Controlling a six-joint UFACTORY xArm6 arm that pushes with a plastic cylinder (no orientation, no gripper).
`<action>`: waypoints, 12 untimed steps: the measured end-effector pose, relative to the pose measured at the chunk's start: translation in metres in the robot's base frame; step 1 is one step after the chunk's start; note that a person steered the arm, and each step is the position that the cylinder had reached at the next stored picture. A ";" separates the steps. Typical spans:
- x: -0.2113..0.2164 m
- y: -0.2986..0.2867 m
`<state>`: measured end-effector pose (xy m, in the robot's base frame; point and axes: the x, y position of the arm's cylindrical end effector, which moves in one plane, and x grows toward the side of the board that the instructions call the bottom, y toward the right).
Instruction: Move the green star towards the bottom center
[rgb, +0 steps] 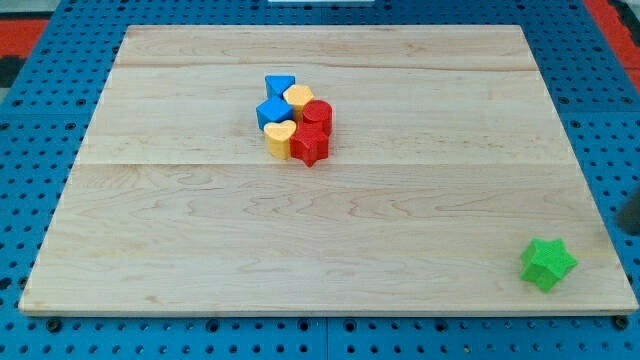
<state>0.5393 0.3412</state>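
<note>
Wooden and pale, the table (330, 230) fills most of the view, lying on a blue pegboard (40, 100). Toward 12 o'clock from its centre sits a tight cluster: a blue triangular block (279, 85), a yellow block (298, 97), a blue block (271, 112), a red cylinder (317, 113), a yellow heart-like block (280, 139) and a red star (310, 145), all touching. The green star (547, 264) lies alone near the table's 4 o'clock corner, well apart from them. A dark shape at the view's right edge may be the rod; my tip does not show, so the tool's state cannot be told.
</note>
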 end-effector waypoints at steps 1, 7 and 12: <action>0.050 0.000; -0.003 -0.107; -0.017 0.004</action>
<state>0.5226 0.3454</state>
